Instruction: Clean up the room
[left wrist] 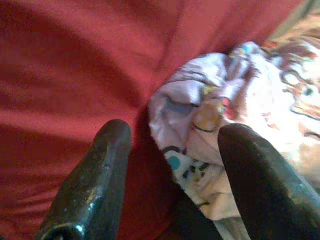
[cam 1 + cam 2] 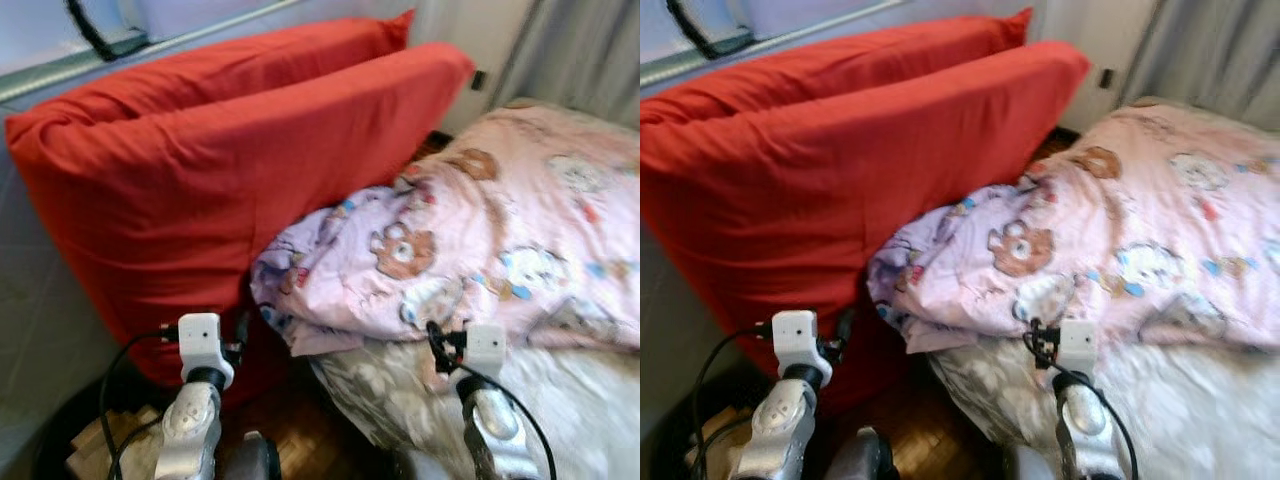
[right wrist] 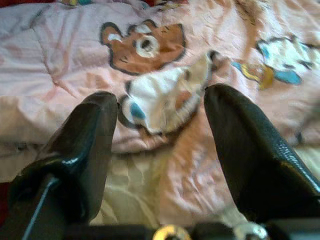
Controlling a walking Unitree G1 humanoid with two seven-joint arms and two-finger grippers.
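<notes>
Both arms were up in front of the robot, at the near edge of the bed. Left gripper (image 1: 170,145) had its two black fingers spread wide, nothing between them, aimed at the seam where the bunched corner of the pink cartoon-bear printed quilt (image 2: 480,240) pressed against the big red fabric-covered cushion (image 2: 230,170). In the left wrist view one finger (image 1: 95,185) lined up over the red cover, the other over the crumpled quilt corner; couldn't tell if either touched the cloth. Right gripper (image 3: 160,125) was also wide open and empty, pointed at the quilt's near edge, framing a white-and-brown bear print, with the pale patterned bed sheet (image 2: 560,390) just below that edge. The quilt lay rumpled across the bed, its left corner hanging off the bed's near-left corner and butting up to the cushion. The red cushion (image 2: 200,70) was folded in two, its back half just behind the front half, both tilted upright along the wall side, left of the bed. Grey curtain (image 2: 590,50) hung at the far right, behind the bed's far edge. Wood parquet floor (image 2: 300,440) showed between cushion and bed, near the robot's body. Black cables looped off both white wrist modules. Head views were a bit blurred.
</notes>
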